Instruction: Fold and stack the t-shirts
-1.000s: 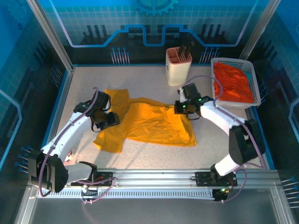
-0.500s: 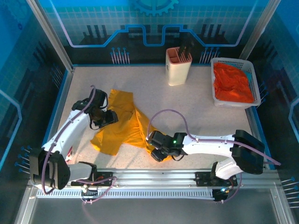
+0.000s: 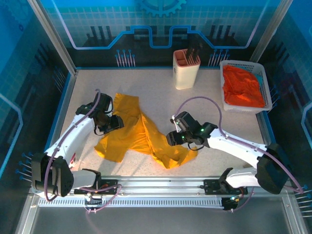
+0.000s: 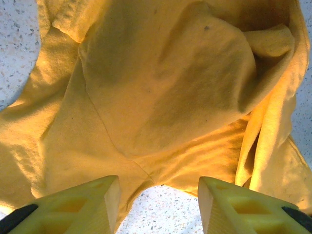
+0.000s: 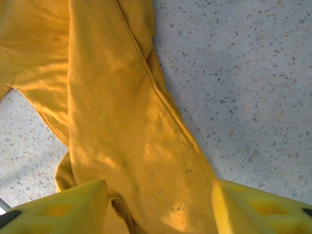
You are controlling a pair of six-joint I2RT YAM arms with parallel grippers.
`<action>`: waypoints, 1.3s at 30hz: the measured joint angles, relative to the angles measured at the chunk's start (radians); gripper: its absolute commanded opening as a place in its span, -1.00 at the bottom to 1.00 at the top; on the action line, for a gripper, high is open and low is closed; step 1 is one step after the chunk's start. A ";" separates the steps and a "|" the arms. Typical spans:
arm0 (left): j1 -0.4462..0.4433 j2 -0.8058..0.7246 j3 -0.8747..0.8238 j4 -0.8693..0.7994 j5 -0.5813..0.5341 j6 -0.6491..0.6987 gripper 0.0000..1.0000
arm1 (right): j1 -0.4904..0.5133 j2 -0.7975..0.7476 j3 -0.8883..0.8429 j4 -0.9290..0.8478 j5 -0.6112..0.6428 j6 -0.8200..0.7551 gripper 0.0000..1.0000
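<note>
The mustard-yellow t-shirt (image 3: pixel 134 129) lies crumpled left of centre on the speckled table, its right side folded over into a long strip running toward the front. My left gripper (image 3: pixel 113 125) sits at the shirt's left edge. It is open (image 4: pixel 158 207), with bare table between its fingers and the cloth (image 4: pixel 161 97) just beyond them. My right gripper (image 3: pixel 174 139) hovers over the strip's right edge. Its jaws stand apart (image 5: pixel 161 209) above flat cloth (image 5: pixel 112 107), gripping nothing. The orange-red t-shirt (image 3: pixel 242 87) lies bunched in the basket.
The white mesh basket (image 3: pixel 241 109) stands at the back right. A cream holder (image 3: pixel 186 73) with dark utensils stands at the back centre. Bare table (image 3: pixel 224 124) lies to the right of the yellow shirt. Blue walls enclose the table.
My right gripper dragged the yellow shirt's right side across to the front left, folding it over, then let go and pulled back right. The left arm stayed put.
</note>
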 measured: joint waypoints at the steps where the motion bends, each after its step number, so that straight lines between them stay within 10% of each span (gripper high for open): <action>1: 0.000 -0.003 -0.003 0.000 0.000 0.000 -0.06 | -0.005 0.019 -0.002 0.004 -0.012 0.000 -0.05; 8: 0.000 -0.011 -0.027 0.003 0.000 0.000 -0.06 | -0.025 0.131 -0.049 0.019 -0.048 -0.012 -0.08; 18: 0.007 -0.011 -0.034 0.004 0.000 0.005 -0.06 | -0.025 0.224 -0.052 0.047 -0.061 -0.030 -1.00; 28: 0.064 0.113 0.116 0.014 -0.020 0.031 -0.06 | -0.050 0.152 -0.037 0.025 0.037 -0.059 -1.00; 39: 0.157 0.597 0.489 0.114 -0.082 0.023 0.06 | -0.160 0.057 -0.021 0.019 0.071 -0.090 -0.80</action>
